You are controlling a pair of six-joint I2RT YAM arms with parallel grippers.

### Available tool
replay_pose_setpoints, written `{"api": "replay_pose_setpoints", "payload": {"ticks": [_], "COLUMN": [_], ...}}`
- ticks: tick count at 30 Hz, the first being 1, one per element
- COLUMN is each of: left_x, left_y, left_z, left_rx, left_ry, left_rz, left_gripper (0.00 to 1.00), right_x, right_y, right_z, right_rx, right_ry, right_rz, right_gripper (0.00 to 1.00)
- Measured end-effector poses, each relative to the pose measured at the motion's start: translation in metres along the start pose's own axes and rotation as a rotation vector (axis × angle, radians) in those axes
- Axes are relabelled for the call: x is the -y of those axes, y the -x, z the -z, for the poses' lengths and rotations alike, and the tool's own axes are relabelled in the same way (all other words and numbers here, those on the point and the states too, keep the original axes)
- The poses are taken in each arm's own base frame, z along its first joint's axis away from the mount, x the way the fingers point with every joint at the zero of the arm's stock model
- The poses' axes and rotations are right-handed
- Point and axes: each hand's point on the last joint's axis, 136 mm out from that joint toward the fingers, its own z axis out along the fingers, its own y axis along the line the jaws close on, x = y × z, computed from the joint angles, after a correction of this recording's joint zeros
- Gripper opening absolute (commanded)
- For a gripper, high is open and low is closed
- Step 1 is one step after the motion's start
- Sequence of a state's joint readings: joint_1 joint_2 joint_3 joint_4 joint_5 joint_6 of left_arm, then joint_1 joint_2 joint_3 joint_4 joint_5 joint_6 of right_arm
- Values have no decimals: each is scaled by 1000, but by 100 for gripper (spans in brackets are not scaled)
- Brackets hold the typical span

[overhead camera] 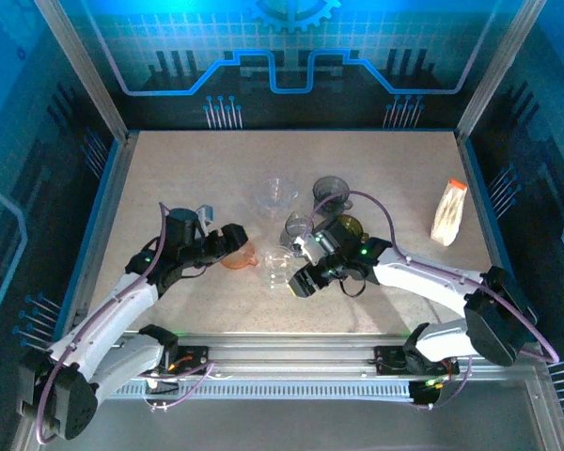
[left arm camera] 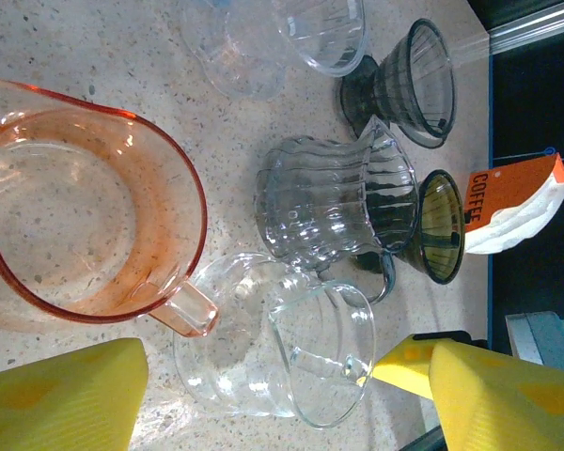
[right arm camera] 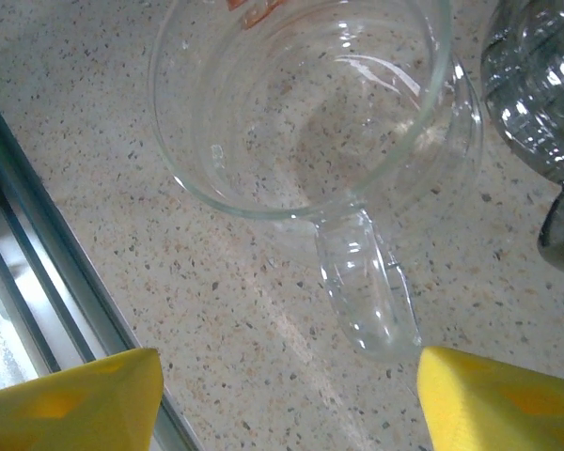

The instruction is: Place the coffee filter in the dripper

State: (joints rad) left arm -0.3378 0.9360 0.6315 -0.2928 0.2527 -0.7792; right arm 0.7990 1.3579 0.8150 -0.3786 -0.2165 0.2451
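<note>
Right gripper [right arm camera: 291, 399] spread wide, empty; clear glass jug [right arm camera: 301, 113] just ahead of it. Left gripper [left arm camera: 273, 385] likewise wide, empty. Coffee filter pack [overhead camera: 448, 211] well off to my right gripper's right. I reckon filters are light, floppy paper: pinch one edge gently.

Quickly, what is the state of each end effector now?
Left end effector: open, holding nothing.
Right end effector: open, holding nothing; a clear glass handle lies just ahead.

Glossy clear jug [right arm camera: 301, 113], glossy orange-tinted translucent jug [left arm camera: 75, 207], matt speckled stone-look tabletop [overhead camera: 188, 178], paper filter pack [overhead camera: 447, 214]
</note>
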Motion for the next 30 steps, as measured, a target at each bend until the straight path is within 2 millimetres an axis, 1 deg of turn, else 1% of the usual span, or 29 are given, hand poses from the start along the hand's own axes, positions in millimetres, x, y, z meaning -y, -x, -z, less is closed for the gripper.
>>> {"api": "replay_pose_setpoints", "payload": {"ticks": [5,8,11,13,17,23,27,30], "left_x": [0,-2,-2,-3,-3,-2,-1,-1], "left_y": [-3,-5,-7,-8,-10,-11,-12,-13], "left_z": [-1,-4,-7,-8,-9,-9,-10,-10], "left_rx": [-14,-31,-45,-53,-62,-70,-77,-79], "left_ry": [-4,0,0,0,-4,-14,-16,-17], "left_rz": [2,7,11,14,14,14,17,18], "left_gripper": [80,80,80,80,80,81,81,81], "right_x": [6,9,9,9,8,0,-5,-7], "right_y": [0,0,1,1,-3,-9,-15,-17], "right_z": [-8,-13,-15,-17,-21,-24,-25,-25], "right_rx": [-9,-14,-11,-13,-28,-47,-66,-74], "right_ry": [-20,-28,-31,-32,-38,-49,-53,-56], "right_rz": [26,36,47,55,72,114,137,147], "right_gripper": [67,62,55,48,40,26,21,20]}}
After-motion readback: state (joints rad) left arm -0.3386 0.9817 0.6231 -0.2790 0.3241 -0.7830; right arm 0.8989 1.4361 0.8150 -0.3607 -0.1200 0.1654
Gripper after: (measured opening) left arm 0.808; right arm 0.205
